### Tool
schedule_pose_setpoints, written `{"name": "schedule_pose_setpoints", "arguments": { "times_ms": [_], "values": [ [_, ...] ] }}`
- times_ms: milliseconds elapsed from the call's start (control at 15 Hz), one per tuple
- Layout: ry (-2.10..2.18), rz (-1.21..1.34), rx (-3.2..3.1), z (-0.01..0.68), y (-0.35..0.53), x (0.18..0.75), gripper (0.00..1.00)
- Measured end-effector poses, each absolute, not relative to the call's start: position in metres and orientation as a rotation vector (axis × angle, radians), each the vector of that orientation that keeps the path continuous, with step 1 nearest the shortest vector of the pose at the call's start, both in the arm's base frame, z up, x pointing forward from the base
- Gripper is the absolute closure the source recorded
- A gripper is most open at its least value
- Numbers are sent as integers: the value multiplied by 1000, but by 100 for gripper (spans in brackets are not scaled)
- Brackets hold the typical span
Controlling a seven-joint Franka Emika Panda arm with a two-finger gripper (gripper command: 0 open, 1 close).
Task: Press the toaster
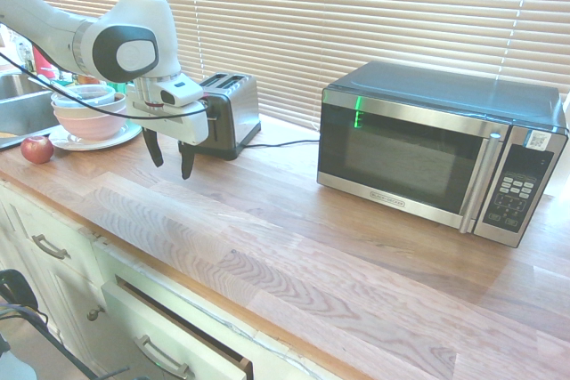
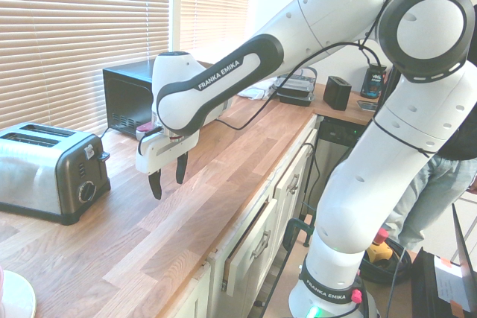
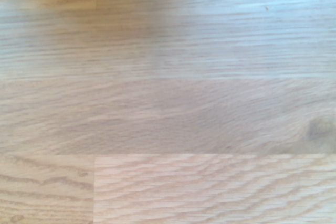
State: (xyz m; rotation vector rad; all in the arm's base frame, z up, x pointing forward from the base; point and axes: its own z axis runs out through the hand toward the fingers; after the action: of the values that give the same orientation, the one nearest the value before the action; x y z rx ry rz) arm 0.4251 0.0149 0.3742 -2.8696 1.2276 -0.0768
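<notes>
Second exterior view — fingers (image 2: 155, 183) spread above the countertop (image 2: 160, 247), near the toaster (image 2: 52, 173).

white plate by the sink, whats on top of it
Stacked bowls sit on the plate: a pink one low in the stack and a clear one on top. The plate's middle is covered, so anything else under them can't be seen.

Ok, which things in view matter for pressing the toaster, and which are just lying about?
For the job:
- toaster, with its lever
- open gripper

Just lying about:
- microwave
- apple
- stacked bowls on a plate
</notes>
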Motion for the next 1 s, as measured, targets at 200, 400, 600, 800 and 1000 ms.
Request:
{"name": "schedule_pose_setpoints", "arguments": {
  "times_ms": [200, 400, 600, 800, 1000],
  "values": [
    [1225, -83, -2868, 374, 14, 426, 0],
    [1207, -103, -2872, 377, 14, 427, 0],
    [1152, -157, -2884, 388, 19, 436, 0],
    [1097, -205, -2888, 404, 25, 464, 0],
    [1062, -242, -2899, 420, 29, 512, 0]
  ]
}}
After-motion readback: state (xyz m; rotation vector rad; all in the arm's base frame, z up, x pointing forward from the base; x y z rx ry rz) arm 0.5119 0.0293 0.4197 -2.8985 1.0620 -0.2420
